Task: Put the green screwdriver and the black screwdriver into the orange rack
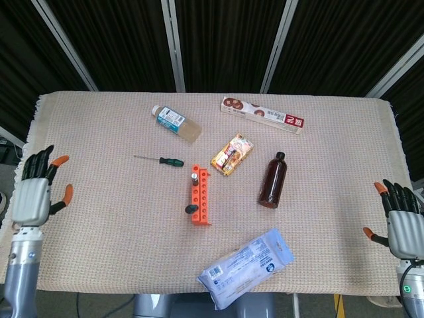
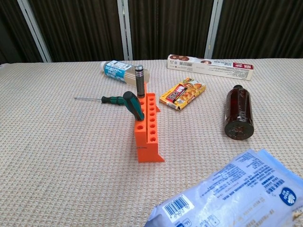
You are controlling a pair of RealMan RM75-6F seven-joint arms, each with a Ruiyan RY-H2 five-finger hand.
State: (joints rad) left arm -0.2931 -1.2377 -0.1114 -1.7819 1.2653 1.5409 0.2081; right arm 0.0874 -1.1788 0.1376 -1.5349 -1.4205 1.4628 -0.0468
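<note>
Screwdrivers first, from the head view: the orange rack [image 1: 200, 196] stands near the middle of the counter [image 1: 99, 225], with a dark cylindrical handle upright at its far end, the black screwdriver [image 1: 194, 177] as I take it, and a second dark handle leaning out at the near end; a green screwdriver [image 1: 161, 159] lies flat on the cloth just beyond the rack, well apart from any hand; the left hand [image 1: 33, 194] hangs at the left edge, fingers spread and holding nothing; the right hand [image 1: 404, 225] sits at the right edge, likewise splayed and empty.

From the chest view neither hand shows; the rack [image 2: 148, 128] carries the black tool [image 2: 139, 81] upright in a far hole, and a green-and-black handled driver [image 2: 133, 105] tilted in a nearer hole; the loose green one [image 2: 110, 99] rests on the cloth beside the rack's far end, its thin shaft pointing away to the left.

To my eye the job looks done, or nearly; whether the loose driver also counts, I cannot tell.
</note>
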